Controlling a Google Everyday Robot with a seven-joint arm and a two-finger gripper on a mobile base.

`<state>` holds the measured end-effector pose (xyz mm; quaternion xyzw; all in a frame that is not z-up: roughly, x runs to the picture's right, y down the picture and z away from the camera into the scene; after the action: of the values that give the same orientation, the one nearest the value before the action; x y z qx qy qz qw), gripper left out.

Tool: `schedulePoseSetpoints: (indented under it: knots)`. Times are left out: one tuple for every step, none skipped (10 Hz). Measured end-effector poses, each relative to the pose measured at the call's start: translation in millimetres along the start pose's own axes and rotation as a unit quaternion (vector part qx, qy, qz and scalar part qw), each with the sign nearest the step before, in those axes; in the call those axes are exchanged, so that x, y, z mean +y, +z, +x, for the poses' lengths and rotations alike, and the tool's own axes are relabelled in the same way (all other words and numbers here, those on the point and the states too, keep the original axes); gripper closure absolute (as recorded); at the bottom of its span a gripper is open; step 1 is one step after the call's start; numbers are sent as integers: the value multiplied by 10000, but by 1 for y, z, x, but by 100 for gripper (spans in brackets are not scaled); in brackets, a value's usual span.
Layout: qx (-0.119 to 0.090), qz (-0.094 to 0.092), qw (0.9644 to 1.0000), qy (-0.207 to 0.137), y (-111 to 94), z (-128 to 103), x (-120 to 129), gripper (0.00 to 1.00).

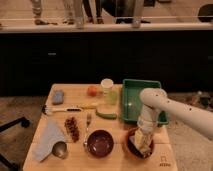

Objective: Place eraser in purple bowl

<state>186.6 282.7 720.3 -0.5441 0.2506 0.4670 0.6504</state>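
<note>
The eraser [145,145], a tan block, lies in the orange-red bowl [128,143] at the table's front right. My gripper [142,137] reaches down at a slant into that bowl from the white arm [170,107] and is shut on the eraser. The purple bowl [100,143], dark and glossy inside, stands empty just left of the orange-red bowl, about a hand-width from my gripper.
A green tray [131,90] sits behind the arm. A cup [107,90], an orange fruit [92,90], a green vegetable [106,114], a fork [88,125], a blue-grey pad [58,96], a grey cloth [49,136] and a spoon [60,149] fill the left half.
</note>
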Motion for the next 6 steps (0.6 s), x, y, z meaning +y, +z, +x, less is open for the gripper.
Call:
schedulePoseSetpoints:
  knots:
    - [-52,6,10000,-47,-4,2,3,100]
    - [-125,25,9999,-102,-10,5,6,100]
    - [-209,73,9996,-160,-16,9,9,100]
    - [-255,109,9994,-187,-19,11,10,100]
    - [-322,170,9990,-241,-23,13,13,100]
    - [-384,205,9987,-282,-27,15,15,100]
